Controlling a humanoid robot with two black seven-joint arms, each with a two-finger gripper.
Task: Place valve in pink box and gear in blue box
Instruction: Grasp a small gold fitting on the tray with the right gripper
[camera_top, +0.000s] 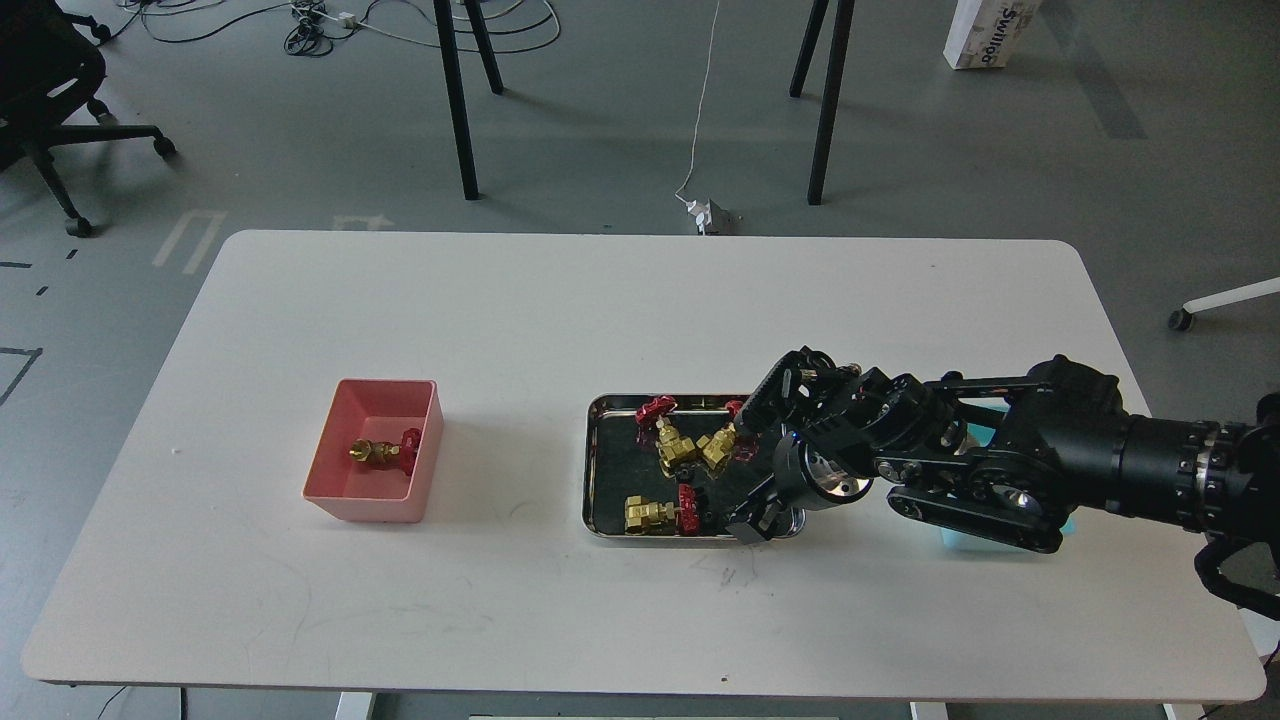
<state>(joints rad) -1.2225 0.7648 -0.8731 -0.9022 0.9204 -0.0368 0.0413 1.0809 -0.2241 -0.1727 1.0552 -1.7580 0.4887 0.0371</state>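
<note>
The pink box (362, 506) stands on the left of the table with one brass valve (383, 452) lying in it. Three more valves (655, 513) with red handwheels lie in the steel tray (590, 465) at the table's middle. My right gripper (748, 522) reaches down into the tray's front right corner, beside the front valve. Its fingers are dark and I cannot tell them apart. A small black gear (699, 497) shows faintly by the front valve; the others are hidden or lost against the dark tray floor. The blue box (962, 543) is mostly hidden behind my right arm. My left arm is out of view.
My right arm lies low across the right part of the table, over the blue box. Beyond the table's far edge are black table legs, cables on the grey floor and an office chair at far left.
</note>
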